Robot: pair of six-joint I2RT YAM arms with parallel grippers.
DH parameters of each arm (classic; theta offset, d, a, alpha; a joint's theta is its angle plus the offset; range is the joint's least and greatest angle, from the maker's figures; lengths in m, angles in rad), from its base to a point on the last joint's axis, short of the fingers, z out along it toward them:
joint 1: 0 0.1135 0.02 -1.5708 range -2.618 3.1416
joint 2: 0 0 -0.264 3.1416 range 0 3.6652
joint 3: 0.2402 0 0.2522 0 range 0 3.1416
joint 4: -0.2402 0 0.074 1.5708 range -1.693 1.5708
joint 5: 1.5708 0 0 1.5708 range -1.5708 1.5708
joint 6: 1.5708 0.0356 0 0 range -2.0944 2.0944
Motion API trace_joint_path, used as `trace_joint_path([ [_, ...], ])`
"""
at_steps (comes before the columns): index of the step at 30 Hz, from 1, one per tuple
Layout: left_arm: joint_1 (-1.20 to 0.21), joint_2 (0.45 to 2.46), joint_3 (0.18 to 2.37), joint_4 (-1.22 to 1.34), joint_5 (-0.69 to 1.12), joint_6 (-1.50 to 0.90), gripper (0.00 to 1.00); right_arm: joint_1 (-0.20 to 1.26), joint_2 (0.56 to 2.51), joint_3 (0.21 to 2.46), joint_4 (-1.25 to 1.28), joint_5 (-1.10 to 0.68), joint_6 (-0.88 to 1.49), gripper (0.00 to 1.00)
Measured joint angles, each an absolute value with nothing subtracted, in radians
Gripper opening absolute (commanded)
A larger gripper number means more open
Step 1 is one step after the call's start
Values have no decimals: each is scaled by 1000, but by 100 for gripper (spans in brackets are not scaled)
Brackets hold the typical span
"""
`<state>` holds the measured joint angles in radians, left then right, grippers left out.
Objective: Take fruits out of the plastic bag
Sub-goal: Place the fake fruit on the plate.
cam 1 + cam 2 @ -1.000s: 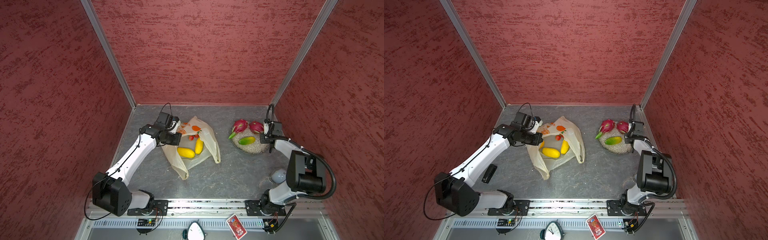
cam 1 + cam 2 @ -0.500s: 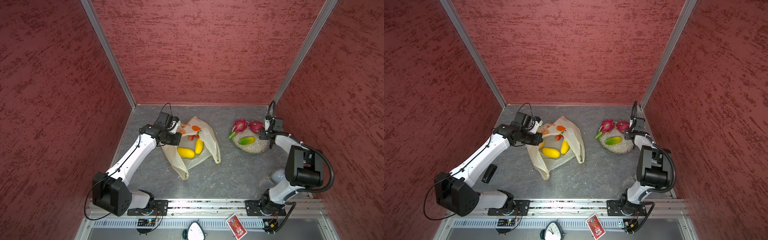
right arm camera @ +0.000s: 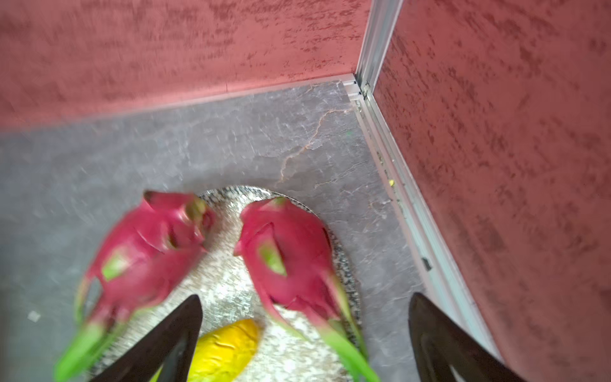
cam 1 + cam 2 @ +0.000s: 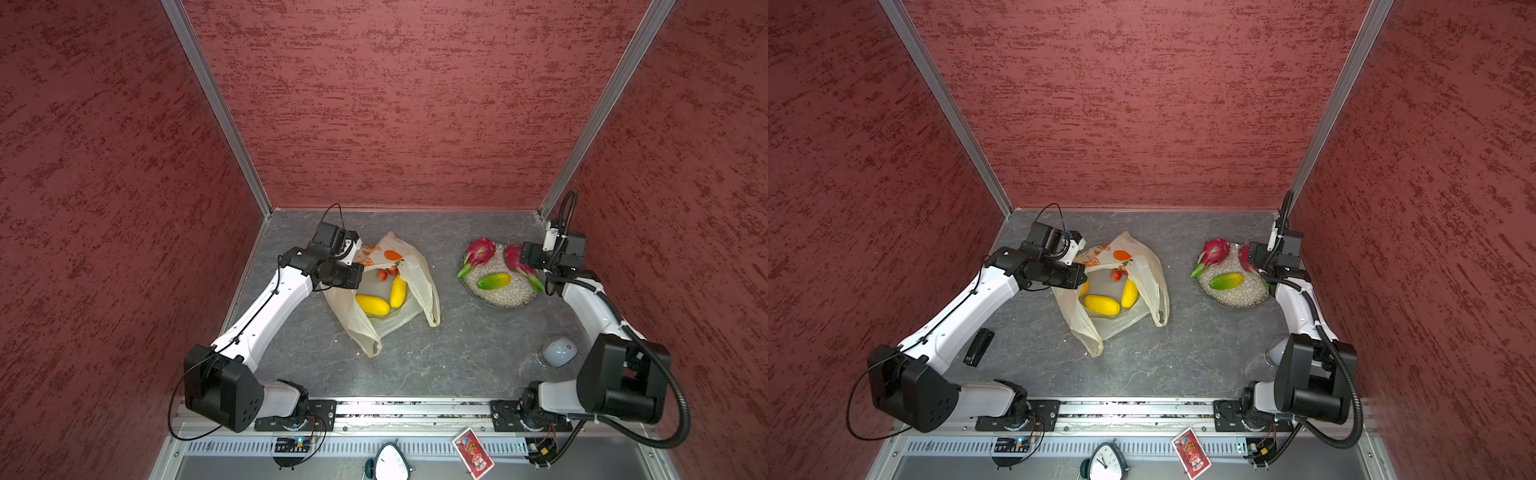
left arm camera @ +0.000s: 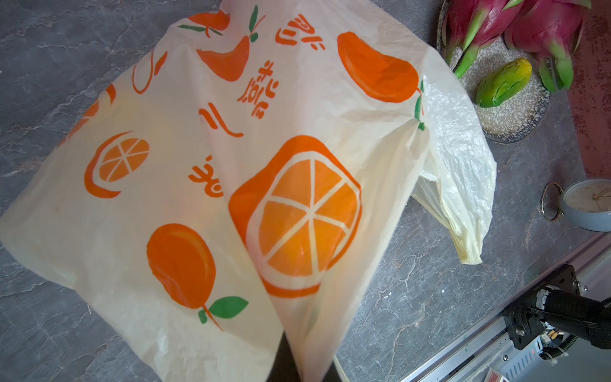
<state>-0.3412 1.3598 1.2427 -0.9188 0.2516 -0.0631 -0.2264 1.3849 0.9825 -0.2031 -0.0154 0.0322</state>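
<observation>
The plastic bag [image 4: 419, 274], pale yellow with orange prints, lies open at centre left in both top views. Inside it are two yellow mangoes [image 4: 372, 305] [image 4: 398, 291] and a red berry bunch [image 4: 386, 273]. My left gripper [image 4: 358, 266] is shut on the plastic bag's far-left rim and holds it up; the left wrist view shows the film [image 5: 231, 165] pinched between dark fingers. Two pink dragon fruits [image 4: 480, 251] [image 4: 515, 259] and a green-yellow mango [image 4: 493, 281] lie on the speckled plate [image 4: 511, 297]. My right gripper [image 3: 305, 297] hangs open over the right dragon fruit [image 3: 287, 251], holding nothing.
A pale blue alarm clock [image 4: 559, 351] stands near the right arm's base. A black flat object [image 4: 979, 347] lies beside the left arm. Red walls close in on three sides, and the right gripper is near the far right corner [image 3: 360, 86]. A metal rail [image 4: 415, 411] runs along the front.
My right gripper has opened and let go of the second dragon fruit, which now lies on the plate; the gripper has risen. The left arm has not moved.
</observation>
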Motion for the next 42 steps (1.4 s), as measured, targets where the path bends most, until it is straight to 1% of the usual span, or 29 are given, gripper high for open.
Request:
trace_joint_path([
  [3,-341,1360,1245,-919,253,-63,0,-226,1388,1036,-274,-30,187,97],
  [5,-341,1360,1245,-919,254,-63,0,-227,1386,1075,-325,-38,286,99],
  [10,-340,1360,1246,-919,258,-63,0,-236,1397,1150,-443,-43,457,99],
  [15,-340,1360,1246,-919,265,-65,0,-246,1555,1292,-592,-42,580,99],
  [18,-340,1360,1246,-918,268,-67,0,-259,1639,1298,-628,-56,606,99],
  [23,-340,1359,1241,-908,275,-68,0,-277,1696,1274,-648,-95,619,99],
  [33,-340,1348,1224,-897,288,-71,0,-278,1767,1301,-613,-136,604,97],
  [42,-340,1341,1224,-897,289,-71,0,-278,1781,1301,-533,-232,586,95],
])
